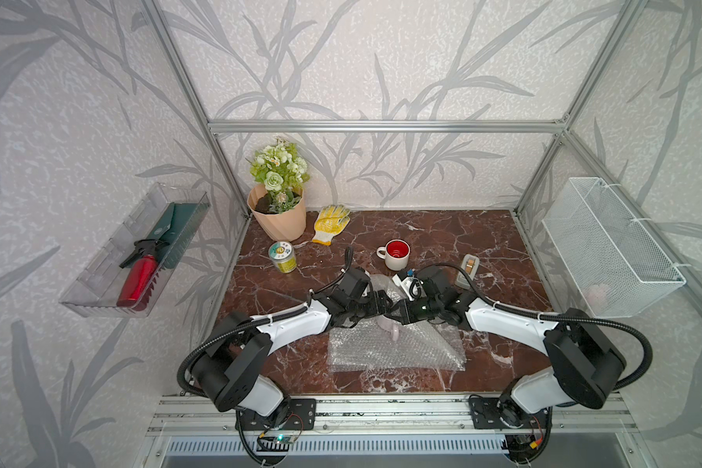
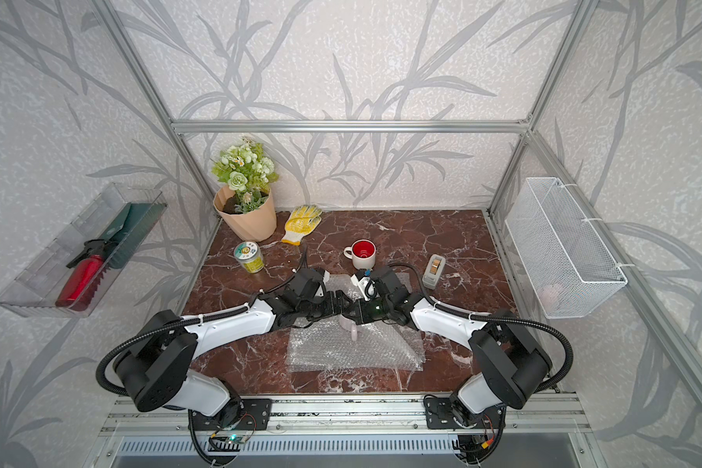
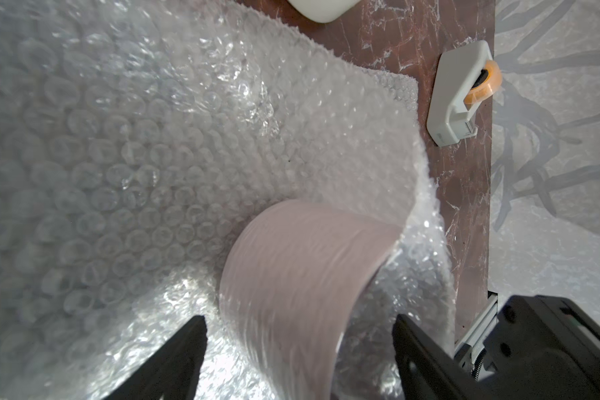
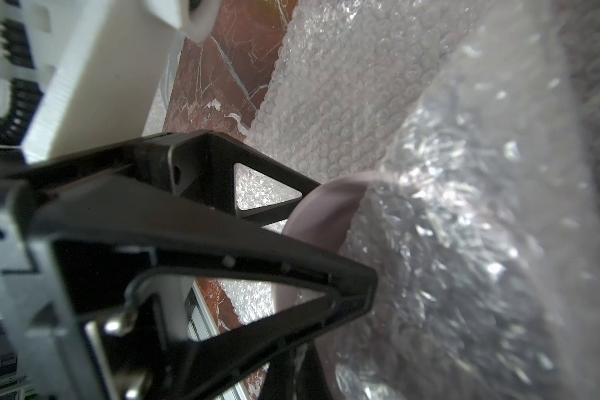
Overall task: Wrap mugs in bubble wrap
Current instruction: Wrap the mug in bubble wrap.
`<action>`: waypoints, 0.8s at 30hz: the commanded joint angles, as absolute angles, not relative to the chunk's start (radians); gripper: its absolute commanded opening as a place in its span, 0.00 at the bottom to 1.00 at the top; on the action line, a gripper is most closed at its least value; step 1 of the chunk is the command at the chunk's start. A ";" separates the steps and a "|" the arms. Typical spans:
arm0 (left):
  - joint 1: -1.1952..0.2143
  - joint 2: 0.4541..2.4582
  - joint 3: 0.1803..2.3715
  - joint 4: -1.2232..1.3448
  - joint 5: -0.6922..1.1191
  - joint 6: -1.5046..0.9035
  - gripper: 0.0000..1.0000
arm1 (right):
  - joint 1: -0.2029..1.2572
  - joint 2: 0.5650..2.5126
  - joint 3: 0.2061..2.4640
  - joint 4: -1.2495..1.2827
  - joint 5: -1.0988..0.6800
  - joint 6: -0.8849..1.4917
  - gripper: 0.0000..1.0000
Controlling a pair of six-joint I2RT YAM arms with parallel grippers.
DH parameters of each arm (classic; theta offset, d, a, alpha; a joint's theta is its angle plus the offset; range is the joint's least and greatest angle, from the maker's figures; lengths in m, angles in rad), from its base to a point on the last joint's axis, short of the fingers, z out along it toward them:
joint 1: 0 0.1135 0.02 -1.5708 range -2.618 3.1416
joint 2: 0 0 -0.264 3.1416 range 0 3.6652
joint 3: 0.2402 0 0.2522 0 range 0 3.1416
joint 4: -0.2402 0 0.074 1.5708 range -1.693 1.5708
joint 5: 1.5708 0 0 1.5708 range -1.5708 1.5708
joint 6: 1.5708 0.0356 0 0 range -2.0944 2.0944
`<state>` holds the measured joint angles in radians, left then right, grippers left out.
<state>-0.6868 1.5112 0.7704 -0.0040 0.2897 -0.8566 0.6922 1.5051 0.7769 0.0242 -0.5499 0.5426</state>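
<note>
A clear tray hangs on the wall at 9 o'clock. It holds a red spray bottle beside a dark green flat item. At 3 o'clock a white mesh basket holds one pale lump at its near end, too faint to name. A peach pot of green-white flowers stands at 11 o'clock on the marble table. The white mug with red inside stands upright and empty just past centre toward 12 o'clock.

The lilac-grey mug lies on its side at the table centre on the bubble wrap. The sheet's far part curls up over the mug, and its near part lies flat toward 6 o'clock.

Both arms reach in low, the left from 7 o'clock and the right from 5, their wrists nearly nose to nose above the mug. The left gripper has its jaws spread wide, one finger on each side of the mug's body with a gap on both sides. The right gripper has its fingers drawn together, with a tip pressed against the wrap beside the mug's rim. Whether a fold is nipped between them cannot be told.

In both top views the wrists cover nearly all of the lilac-grey mug, leaving only a pale bit showing. The right wrist view is blurred close up. A tape dispenser sits at 2 o'clock, with a loop of cable crossing in front of it.
</note>
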 commanded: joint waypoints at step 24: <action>-0.689 1.672 0.882 -0.020 0.308 -0.826 0.87 | 0.700 1.445 0.799 -0.074 -0.493 0.488 0.27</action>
